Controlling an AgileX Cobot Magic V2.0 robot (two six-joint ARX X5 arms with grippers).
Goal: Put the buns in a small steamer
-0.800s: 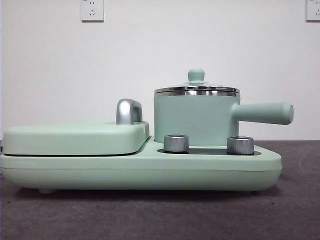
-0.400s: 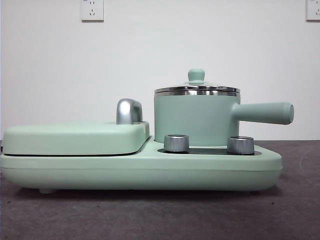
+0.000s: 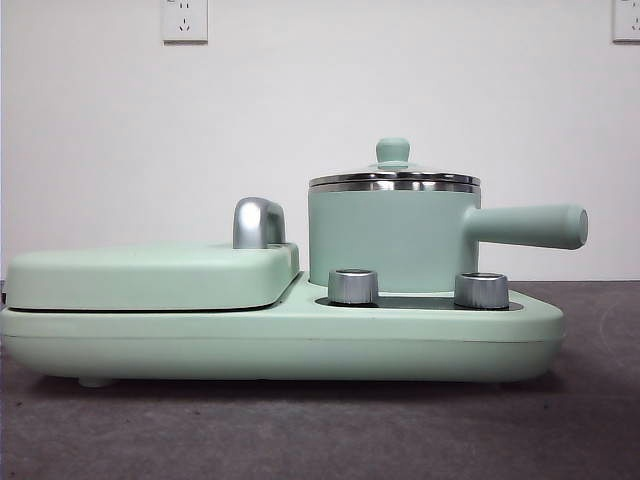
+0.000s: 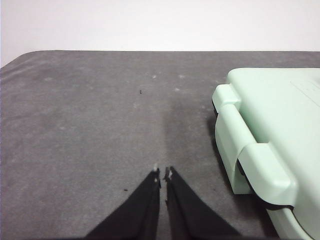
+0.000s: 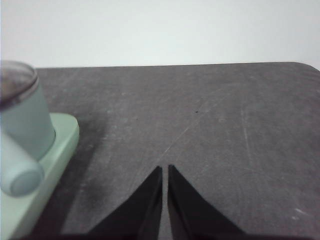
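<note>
The left gripper [image 4: 163,173] hangs over bare grey worktop [image 4: 100,115], its two black fingers [image 4: 145,202] almost touching at the tips and holding nothing. Just beside it, in the left wrist view, is the corner of the mint-green cooker base [image 4: 250,170] with the flat grill lid [image 4: 280,100] on top.

In the front view, the grill lid [image 3: 150,275] lies closed on the left part of the base [image 3: 280,345], and its chrome handle [image 3: 257,222] stands up at the right end of the lid. To the right of it the small steamer [image 3: 392,240] stands upright on the base, with the steel rim, the glass lid and the green knob [image 3: 392,151] on top. The lid is on the pot. Two steel dials [image 3: 352,286] are in front of the steamer, on the dark panel. The straight stick handle [image 3: 530,226] points to the right, past the dials. Two white wall sockets [image 3: 184,20] are on the wall behind.

The right gripper [image 5: 165,170] is over bare worktop beside the right end of the base, with its fingers [image 5: 190,210] nearly closed and empty. In the right wrist view the steamer [image 5: 22,117] and the round end of its handle [image 5: 20,177] are near, blurred. The buns are not visible in any view, so I cannot tell where they are.
</note>
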